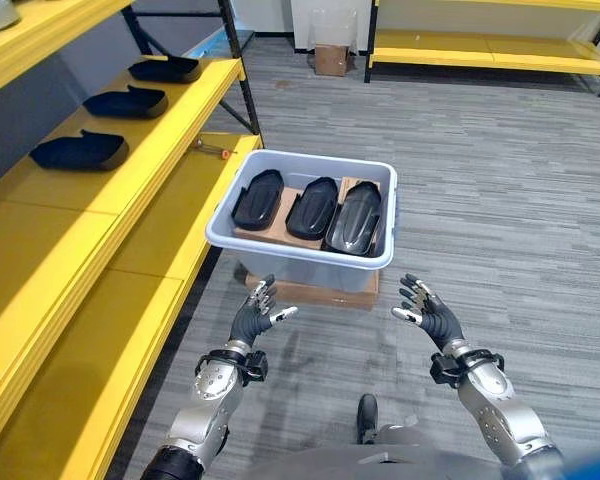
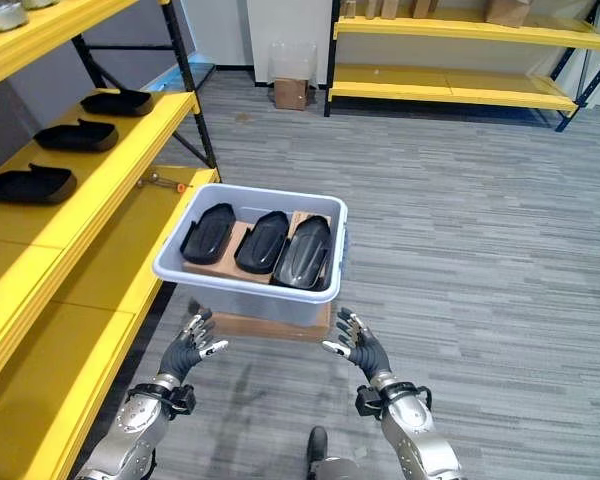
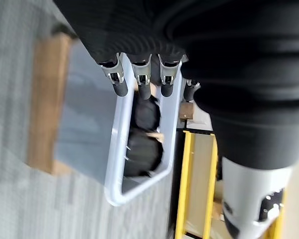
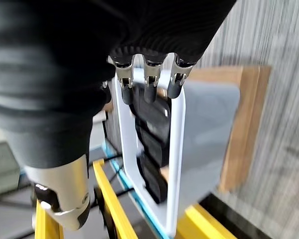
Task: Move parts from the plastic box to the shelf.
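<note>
Both hands hover low in front of the robot, palms turned toward each other and empty. The left hand (image 1: pixel 254 312) has its fingers spread and relaxed, thumb held apart, touching nothing; the right hand (image 1: pixel 427 308) mirrors it, fingers loosely fanned and likewise free of any contact. Just ahead of the two hands, and between them, sits the plastic box (image 1: pixel 280 255), a pale grey bin resting on a flat cardboard carton (image 1: pixel 310 293) on the grey carpet (image 1: pixel 500 180). The near wall of the box faces the fingertips, near but apart from them. Inside the box, beyond its near rim, three dark moulded parts lie side by side on a sheet of brown card: one part (image 1: pixel 257 198) on the left hand's side, a second part (image 1: pixel 312 207) in the middle, and a glossier third part (image 1: pixel 354 217) on the right hand's side. To the outside of the left hand runs the yellow shelf (image 1: pixel 120 250), and on its upper level, well beyond the left hand, three more dark parts (image 1: pixel 80 151) rest in a row. A small orange-handled tool (image 1: pixel 214 149) lies on the lower shelf level, just beyond the box's far left corner.
</note>
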